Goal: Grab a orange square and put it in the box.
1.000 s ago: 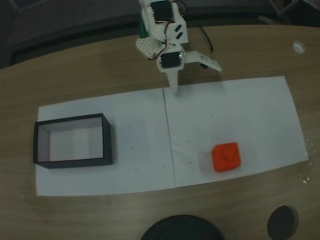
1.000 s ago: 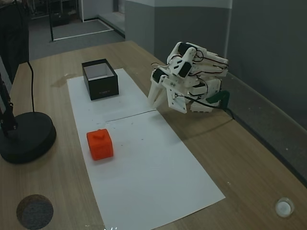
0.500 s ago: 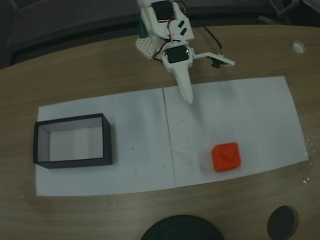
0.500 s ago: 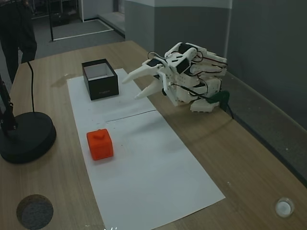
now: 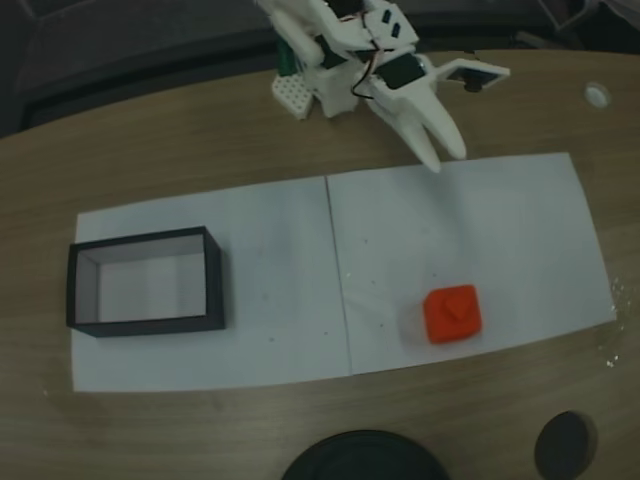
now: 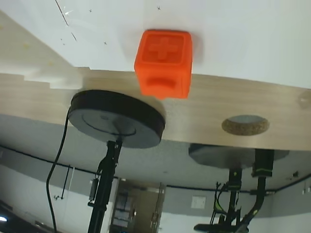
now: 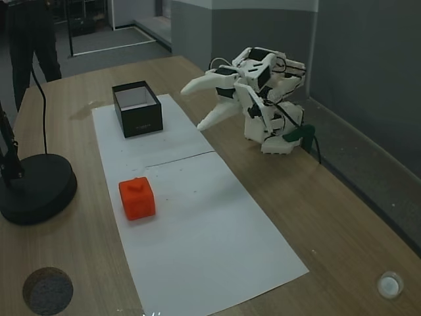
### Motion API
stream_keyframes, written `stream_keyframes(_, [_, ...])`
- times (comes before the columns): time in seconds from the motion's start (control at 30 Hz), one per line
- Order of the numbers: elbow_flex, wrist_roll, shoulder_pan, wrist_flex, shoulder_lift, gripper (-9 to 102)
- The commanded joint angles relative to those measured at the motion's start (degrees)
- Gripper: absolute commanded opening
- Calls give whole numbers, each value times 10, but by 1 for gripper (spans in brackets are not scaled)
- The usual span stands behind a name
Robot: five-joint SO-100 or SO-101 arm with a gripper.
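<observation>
While the white arm leans out over the far edge of the paper (image 5: 460,240), its gripper (image 5: 470,115) hangs in the air with the jaws spread wide apart and nothing between them. In a fixed view from the side, the gripper (image 7: 197,105) points toward the paper. The orange block (image 5: 452,314) sits by itself on the right half of the paper, near the front edge, well away from the gripper. In the wrist view, the block (image 6: 164,63) has a raised cross on the side facing the gripper. The black box (image 5: 145,280) with its white inside stands far off on the left half of the paper. A round black stand base (image 7: 36,187) rests on the wooden table (image 7: 342,217) beside the paper.
</observation>
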Motion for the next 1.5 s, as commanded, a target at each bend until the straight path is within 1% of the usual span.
stream_keyframes(0.0, [-123,8,1,-12,-155,40])
stream_keyframes(0.13, [-236,46,2,5,-352,46])
stream_keyframes(0.3, [-369,60,10,71,-546,47])
stream_keyframes(0.4, [-449,85,33,98,-638,47])
stream_keyframes(0.6, [-594,85,62,155,-762,47])
stream_keyframes(0.7, [-650,88,68,178,-811,47])
stream_keyframes(0.83, [-686,89,64,201,-860,47])
stream_keyframes(1.2, [-698,90,35,194,-903,47])
stream_keyframes(1.47, [-749,101,32,197,-958,47])
